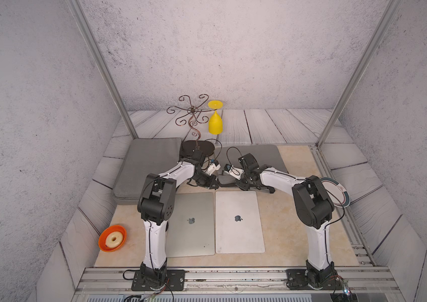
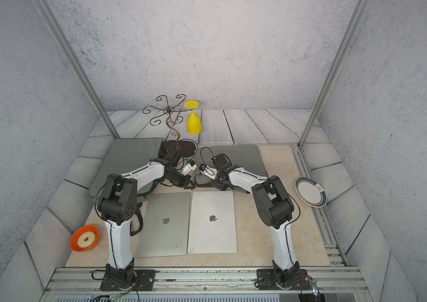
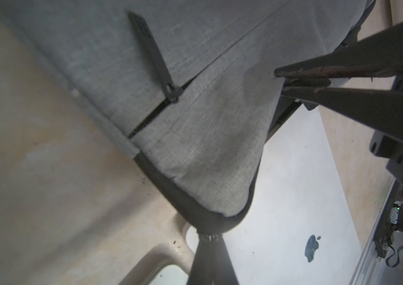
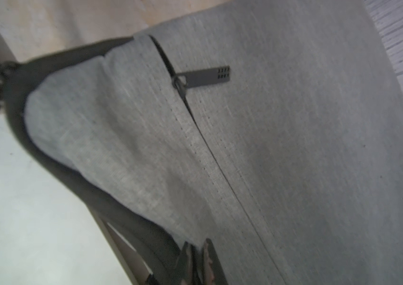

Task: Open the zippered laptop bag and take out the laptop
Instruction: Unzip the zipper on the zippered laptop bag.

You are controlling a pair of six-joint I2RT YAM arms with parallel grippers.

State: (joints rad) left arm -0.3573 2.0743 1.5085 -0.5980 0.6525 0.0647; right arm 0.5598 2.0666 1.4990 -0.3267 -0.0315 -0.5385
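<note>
The grey laptop bag (image 1: 259,154) (image 2: 241,157) lies at the back, right of centre, and its near edge is lifted. My left gripper (image 3: 209,238) (image 1: 213,185) is shut on the bag's black-trimmed corner (image 3: 195,212). My right gripper (image 4: 196,249) (image 1: 241,187) is shut on the bag's near edge; the left wrist view shows its fingers (image 3: 294,71) pinching the fabric. A black zip pull (image 3: 168,91) (image 4: 200,76) lies flat on the bag's face, beside a short dark gap in the zip. The bag's inside is hidden.
Two closed laptops, grey (image 1: 191,224) and silver (image 1: 238,222), lie side by side in front. A second grey bag (image 1: 149,162) lies back left. Behind stand a wire rack (image 1: 194,117) and a yellow glass (image 1: 215,123). An orange bowl (image 1: 112,238) sits left, a plate (image 1: 338,192) right.
</note>
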